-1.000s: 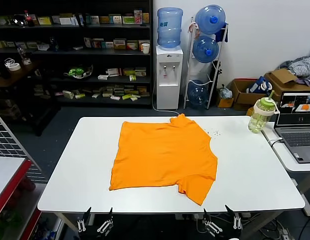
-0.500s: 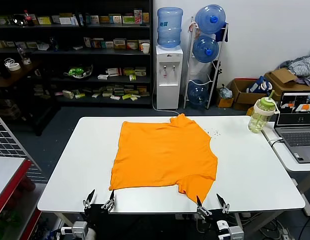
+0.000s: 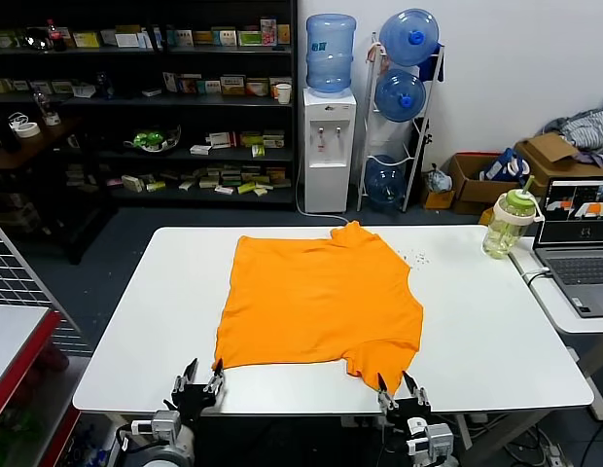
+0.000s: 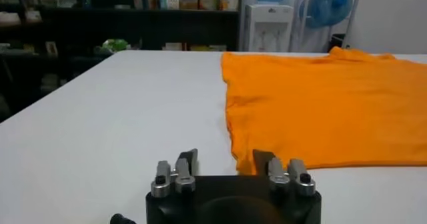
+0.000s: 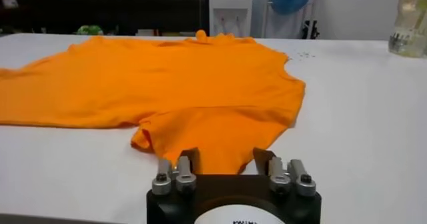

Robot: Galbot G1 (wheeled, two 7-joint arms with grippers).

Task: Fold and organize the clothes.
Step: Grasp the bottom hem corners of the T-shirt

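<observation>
A bright orange T-shirt [image 3: 321,297] lies spread flat on the white table [image 3: 486,331], plain side up, no lettering showing. My left gripper [image 3: 203,377] is open at the table's front edge, just before the shirt's near left hem corner [image 4: 243,162]. My right gripper [image 3: 398,382] is open at the front edge, just before the shirt's near right sleeve tip [image 5: 220,155]. Neither gripper holds anything. The shirt fills much of both wrist views [image 4: 320,105] [image 5: 167,85].
A green-lidded bottle [image 3: 507,223] stands at the table's far right corner, also in the right wrist view [image 5: 408,12]. A laptop [image 3: 579,243] sits on a side table to the right. A water dispenser [image 3: 327,146] and shelves stand behind.
Both grippers have come down a little and moved forward toward the shirt's near corners. The shirt has not moved.
</observation>
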